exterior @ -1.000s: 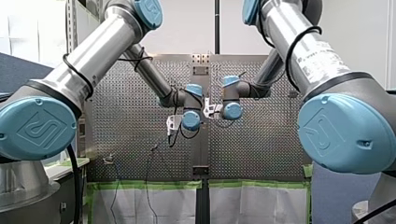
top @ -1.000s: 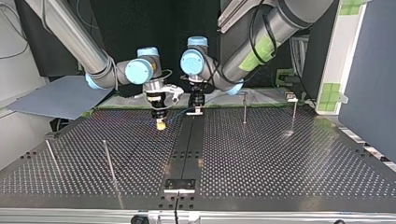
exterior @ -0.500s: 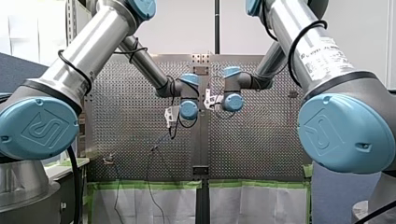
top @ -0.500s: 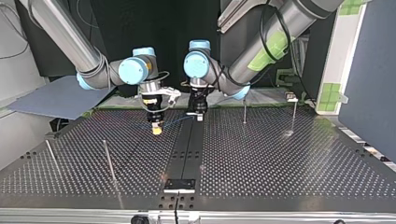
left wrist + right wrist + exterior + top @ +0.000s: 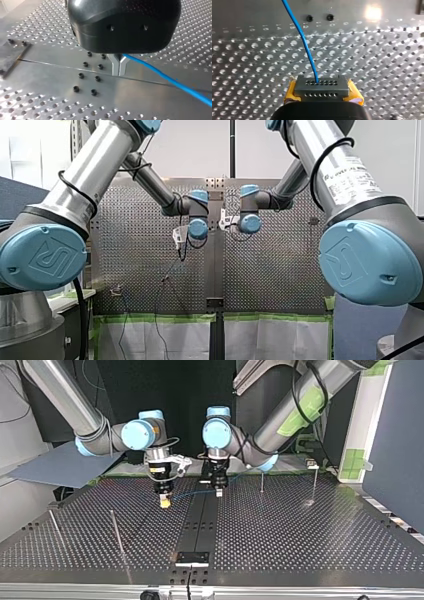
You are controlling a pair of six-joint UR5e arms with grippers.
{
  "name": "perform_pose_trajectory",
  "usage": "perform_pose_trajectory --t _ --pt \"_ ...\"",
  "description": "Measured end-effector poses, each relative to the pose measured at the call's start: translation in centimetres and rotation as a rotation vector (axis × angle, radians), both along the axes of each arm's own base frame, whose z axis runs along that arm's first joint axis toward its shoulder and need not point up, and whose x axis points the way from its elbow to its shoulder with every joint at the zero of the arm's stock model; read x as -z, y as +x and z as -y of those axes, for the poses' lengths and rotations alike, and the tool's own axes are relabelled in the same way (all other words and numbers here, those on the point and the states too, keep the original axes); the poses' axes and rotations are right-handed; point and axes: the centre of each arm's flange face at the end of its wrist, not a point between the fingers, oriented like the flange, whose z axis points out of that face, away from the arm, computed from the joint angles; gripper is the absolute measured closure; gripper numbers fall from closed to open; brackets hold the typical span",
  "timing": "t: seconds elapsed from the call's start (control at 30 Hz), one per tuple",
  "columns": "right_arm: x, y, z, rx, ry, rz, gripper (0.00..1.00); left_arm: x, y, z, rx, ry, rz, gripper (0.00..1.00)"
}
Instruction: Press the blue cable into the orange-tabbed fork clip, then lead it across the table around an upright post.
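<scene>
Currently both grippers hold the blue cable (image 5: 192, 494), which appears to hang just above the worktop (image 5: 300, 550). Compared with the top view one second earlier, my right gripper (image 5: 164, 503) and my left gripper (image 5: 218, 493) have both advanced toward the near edge of that view. The gap between them has widened, and the cable span between them now shows as a shallow line where before it was barely visible.

Gripper state: in the left wrist view the metal fingers (image 5: 116, 66) are closed on the cable, which leads away to one side above the central plate (image 5: 140, 92). In the right wrist view the yellow pads (image 5: 355, 96) are closed, with the cable emerging ahead of them.

Task status, as a judgement: the cable is in transport and not yet seated. No orange-tabbed fork clip can be identified with certainty in any view. The cable runs from my left gripper toward the nearest upright post (image 5: 261, 477), but routing has not begun. The widening span suggests slack is being taken up; excess tension could drag the cable through a grip.
</scene>
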Motion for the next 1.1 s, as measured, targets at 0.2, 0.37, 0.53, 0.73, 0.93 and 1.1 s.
perform_pose_trajectory --t 0.2,0.37,0.53,0.73,0.93,1.1 --pt "-2.5 -0.2 -0.4 -0.005 -0.030 0.021 1.00 -1.5 0.2 -0.6 -0.006 -0.010 0.018 1.00" --pt "-4.8 -0.3 -0.8 -0.019 -0.057 0.043 1.00 -2.8 0.3 -1.0 -0.010 -0.011 0.033 1.00" --pt "-7.3 -0.5 -1.2 -0.025 -0.084 0.062 1.00 -4.3 0.4 -1.3 -0.012 -0.016 0.050 1.00" --pt "-8.8 -0.7 -1.4 -0.026 -0.090 0.067 1.00 -6.6 0.8 -1.4 -0.018 -0.014 0.057 1.00" --pt "-10.5 -1.2 -1.7 -0.022 -0.106 0.078 1.00 -8.7 1.2 -1.3 -0.022 -0.007 0.063 1.00" --pt "-12.2 -1.9 -1.8 -0.016 -0.123 0.091 1.00 -9.8 1.6 -1.2 -0.025 -0.001 0.069 1.00"
